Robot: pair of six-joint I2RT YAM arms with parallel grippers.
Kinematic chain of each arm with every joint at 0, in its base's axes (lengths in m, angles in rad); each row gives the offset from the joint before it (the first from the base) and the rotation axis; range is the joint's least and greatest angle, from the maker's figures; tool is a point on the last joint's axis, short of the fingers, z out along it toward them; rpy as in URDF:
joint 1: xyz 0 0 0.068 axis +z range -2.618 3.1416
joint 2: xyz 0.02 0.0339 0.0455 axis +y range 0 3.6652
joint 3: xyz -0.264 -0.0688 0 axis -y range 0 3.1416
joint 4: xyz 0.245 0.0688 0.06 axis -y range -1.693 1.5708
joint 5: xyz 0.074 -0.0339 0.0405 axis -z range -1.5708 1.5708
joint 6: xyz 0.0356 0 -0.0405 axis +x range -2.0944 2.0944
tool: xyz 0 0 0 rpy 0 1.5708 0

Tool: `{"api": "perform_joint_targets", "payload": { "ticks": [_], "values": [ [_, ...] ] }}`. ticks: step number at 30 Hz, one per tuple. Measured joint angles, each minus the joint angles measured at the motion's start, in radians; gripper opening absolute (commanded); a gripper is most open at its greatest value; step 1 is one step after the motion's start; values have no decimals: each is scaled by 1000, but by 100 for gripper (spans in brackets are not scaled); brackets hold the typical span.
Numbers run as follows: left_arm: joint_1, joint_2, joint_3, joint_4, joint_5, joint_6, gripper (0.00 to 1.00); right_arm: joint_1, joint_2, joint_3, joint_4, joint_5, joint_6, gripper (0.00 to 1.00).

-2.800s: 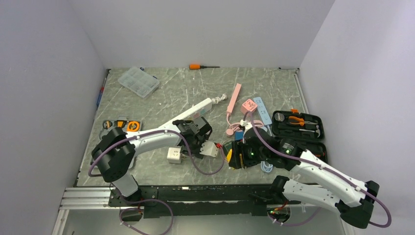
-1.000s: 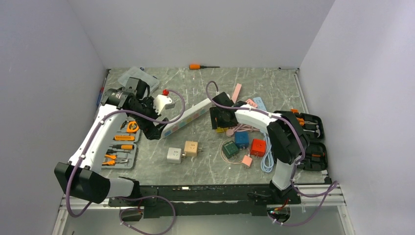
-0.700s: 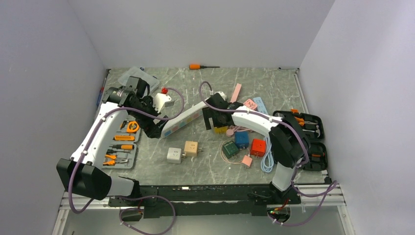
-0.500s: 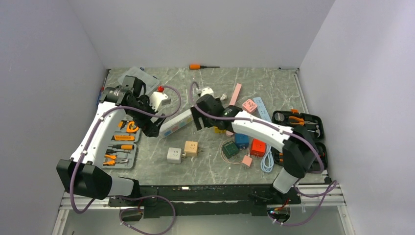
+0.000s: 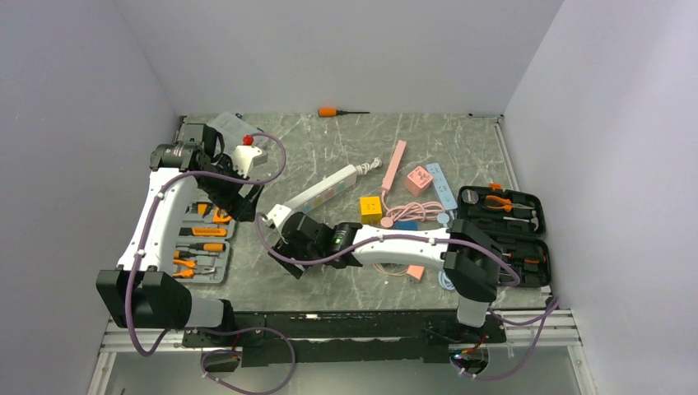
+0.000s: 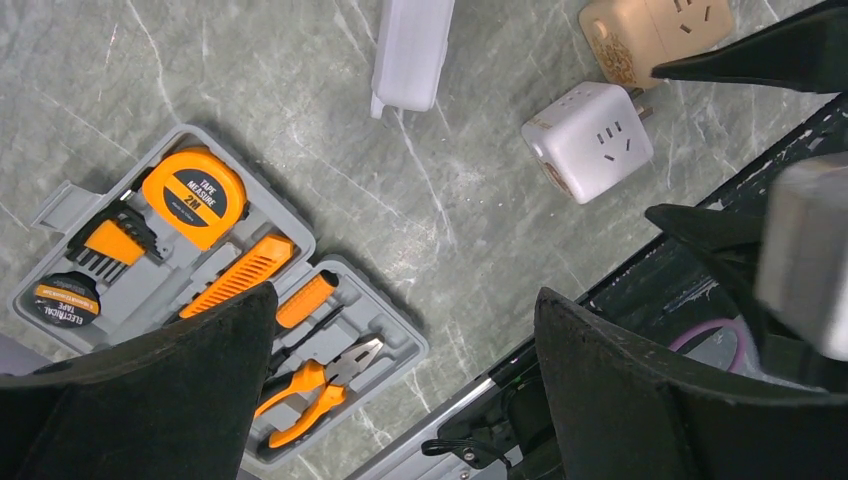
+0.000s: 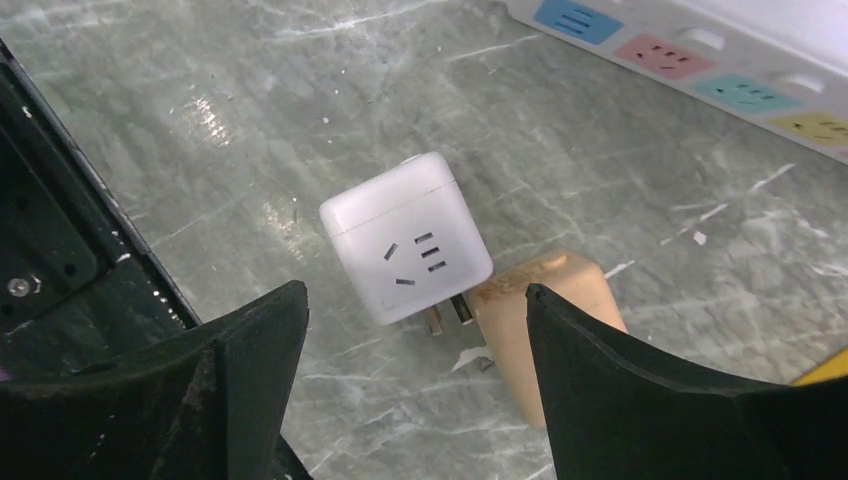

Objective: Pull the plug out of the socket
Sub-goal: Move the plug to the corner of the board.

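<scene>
Starting with the left end effector (image 6: pixel 405 300), spread wide, hanging near the tool tray (image 6: pixel 62 205). Moving on to the right end effector (image 7: pixel 415 290), spread too, poised over a white cube (image 7: pixel 405 235) with prongs touching a beige cube (image 7: pixel 540 320). Finishing with the socket (image 5: pixel 323 192), lying slantwise on the table (image 5: pixel 461 140), touched by neither, near end just beside the cubes.

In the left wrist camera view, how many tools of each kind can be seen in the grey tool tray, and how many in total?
tape measure: 1
roll of electrical tape: 1
hex key set: 1
utility knife: 1
screwdriver: 2
pliers: 1
Total visible in the grey tool tray: 7
</scene>
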State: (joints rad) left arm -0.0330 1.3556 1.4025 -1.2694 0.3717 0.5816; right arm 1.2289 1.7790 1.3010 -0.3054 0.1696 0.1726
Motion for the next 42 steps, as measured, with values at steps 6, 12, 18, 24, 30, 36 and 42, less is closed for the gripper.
{"api": "perform_joint_targets", "payload": {
  "ticks": [6,12,18,24,30,36,42],
  "values": [
    [0,0,-9,6,10,-1,99,2,71,-1,42,-19,-50,90],
    [0,-3,-29,26,16,-4,99,3,134,0,55,8,-68,87],
    [3,-8,-60,40,16,-11,99,-49,129,-53,80,16,-31,87],
    [8,-16,-75,57,16,-19,100,-95,19,-158,61,26,-14,99],
    [8,-25,-79,80,25,-26,99,-107,-192,-164,50,33,-6,100],
    [19,-51,-104,114,33,-50,99,-357,-404,-219,60,41,79,100],
    [92,-84,-182,249,32,-136,99,-692,-603,-432,113,335,190,100]
  ]
}}
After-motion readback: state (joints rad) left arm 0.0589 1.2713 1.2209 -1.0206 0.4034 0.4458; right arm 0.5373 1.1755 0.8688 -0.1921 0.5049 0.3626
